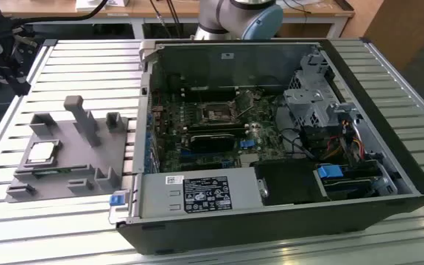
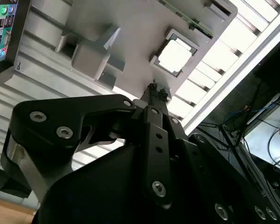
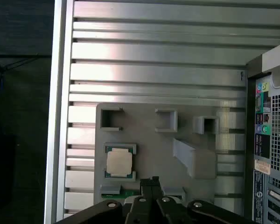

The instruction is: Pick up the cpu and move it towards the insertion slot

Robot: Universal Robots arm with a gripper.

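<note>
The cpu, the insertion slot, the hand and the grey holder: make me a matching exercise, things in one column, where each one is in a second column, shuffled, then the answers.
Things
1. cpu
2. insertion slot
3. hand
4. grey holder

Places
A. on the board inside the open computer case
B. on the slatted table, at the exterior view's left of the case
C. seated in a square recess of the holder
D. shut and empty, poised over the holder close to the cpu

Pairs: 1-C, 2-A, 3-D, 4-B

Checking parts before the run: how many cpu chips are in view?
1. The cpu lies in a recess of the grey holder, on the exterior view's left of the computer case. Others could be hidden inside the case.
</note>
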